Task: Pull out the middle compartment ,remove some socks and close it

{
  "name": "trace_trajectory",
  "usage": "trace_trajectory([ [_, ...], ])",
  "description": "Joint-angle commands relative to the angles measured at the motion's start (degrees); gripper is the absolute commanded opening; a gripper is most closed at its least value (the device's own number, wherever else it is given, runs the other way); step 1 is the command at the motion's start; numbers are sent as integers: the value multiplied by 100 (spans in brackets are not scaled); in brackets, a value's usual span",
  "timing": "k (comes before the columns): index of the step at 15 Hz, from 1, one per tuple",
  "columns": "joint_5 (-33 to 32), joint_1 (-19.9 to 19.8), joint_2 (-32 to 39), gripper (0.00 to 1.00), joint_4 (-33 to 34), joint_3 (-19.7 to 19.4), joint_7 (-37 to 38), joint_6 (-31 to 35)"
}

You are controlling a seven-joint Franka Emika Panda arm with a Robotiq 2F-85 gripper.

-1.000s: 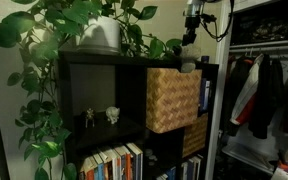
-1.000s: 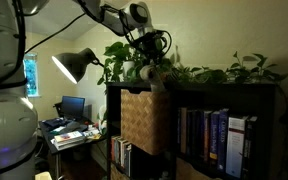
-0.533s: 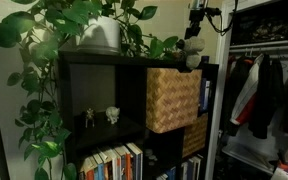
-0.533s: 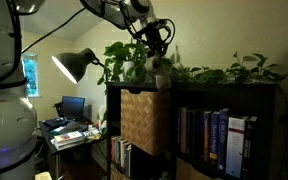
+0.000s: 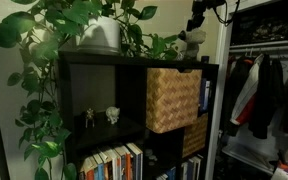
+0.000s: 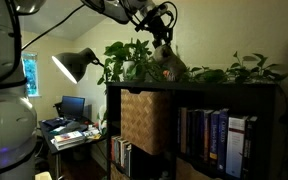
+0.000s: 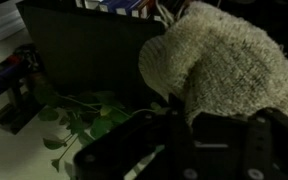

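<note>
Step in hand, by judgement: the removal of the socks, with the compartment not yet closed. The robot's dark two-fingered gripper [image 5: 195, 26] is hovering above the top edge of the tall black cube shelf unit [image 5: 104, 62], jaws drawn narrow and pinching the small pale grey-white knitted sock bundle [image 5: 192, 39]. In the wrist view the bundle [image 7: 224, 60] is bulging out between the fingers [image 7: 134, 150], confirming a firm hold on its upper end. The bundle is hanging clear of every surface, over the shelf's top board, behind the large tan woven wicker cube basket [image 5: 173, 98], which is serving as the middle compartment. In both exterior views that basket is projecting forward of the shelf's front edge, so it is standing pulled out. A trailing green leafy plant in a pale pot [image 5: 100, 33] is occupying the shelf top just beside the gripper. The next move calls for setting the bundle down away from the basket, releasing it, then pushing the basket's front face back flush. Risk noted: the plant's trailing stems are near the gripper.
</note>
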Motion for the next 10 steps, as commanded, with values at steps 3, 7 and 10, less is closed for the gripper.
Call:
trace_trajectory([
  [3,-332,-162,439,3,347,-101,307,337],
  [7,-363,-246,818,3,352,-255,372,790],
  [10,-455,-253,1096,3,406,-362,503,1113],
])
